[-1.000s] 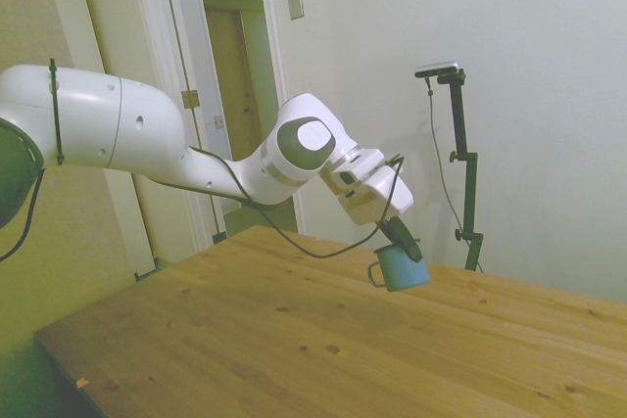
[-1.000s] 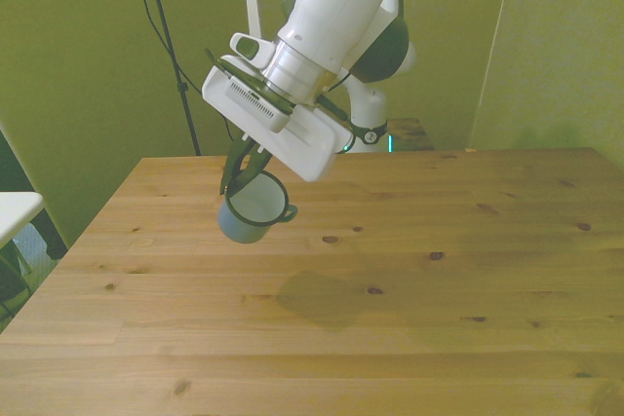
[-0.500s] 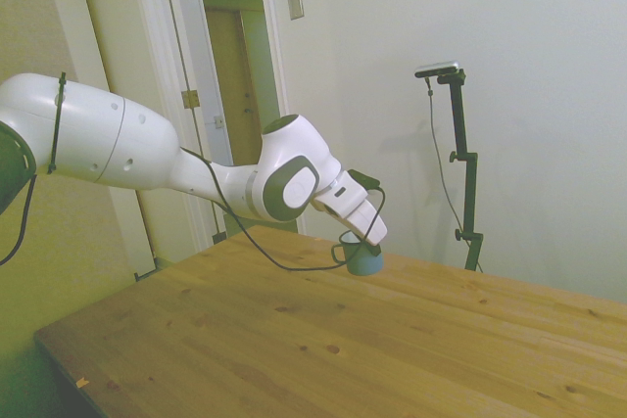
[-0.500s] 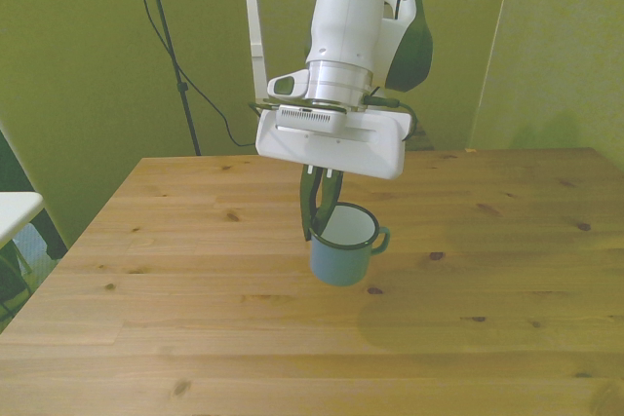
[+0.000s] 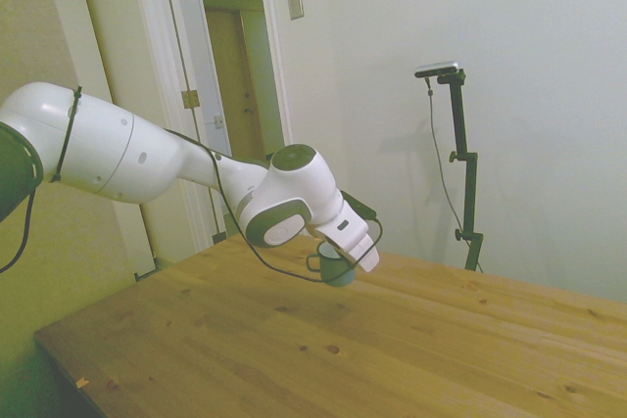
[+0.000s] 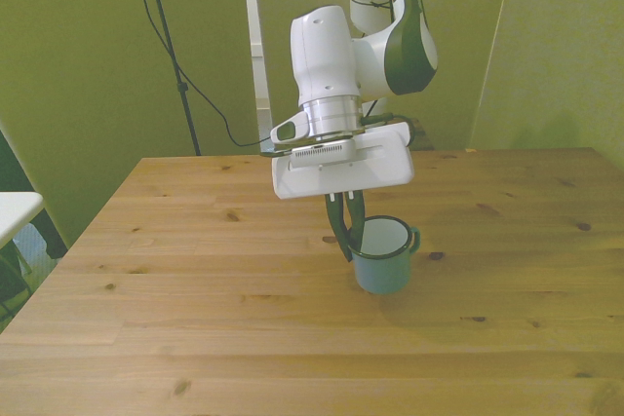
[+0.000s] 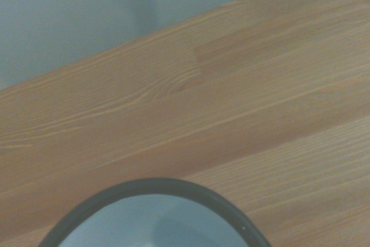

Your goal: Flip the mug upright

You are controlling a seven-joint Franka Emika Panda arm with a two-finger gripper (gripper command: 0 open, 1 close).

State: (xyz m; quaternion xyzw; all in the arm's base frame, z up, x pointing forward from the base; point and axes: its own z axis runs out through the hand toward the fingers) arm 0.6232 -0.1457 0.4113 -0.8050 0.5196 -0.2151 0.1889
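Teal mug (image 6: 384, 258): held mouth-up, its base at or just above the wooden table (image 6: 195, 338); contact cannot be confirmed from either outside view.
Position: mug seen near the table's middle in the front view, at about 5 o'clock from the white gripper housing; in the side view it is mostly in sight beside the gripper, its handle, part of the rim and body (image 5: 336, 269) showing.
Handle: loop pointed to 3 o'clock in the front view, clear of the fingers.
Gripper (image 6: 344, 231): closed on the mug's rim at the 9 o'clock side, one dark finger apparently inside the wall and one outside.
Wrist view: dark rim arc and pale inside of the mug (image 7: 151, 215) seen close, with bare wood grain beyond it.
Step in hand: setting the mug down upright is judged nearly complete.
How done well: the last descent is best kept slow and vertical until the base is flat on the wood; the jaws are best parted only then, and the fingers drawn straight up so that the rim is not dragged or tipped.
Risk: a release made early or at a tilt could let the mug rock or roll.
Writing: none legible on mug, arm or wall; no brand mark is made out.
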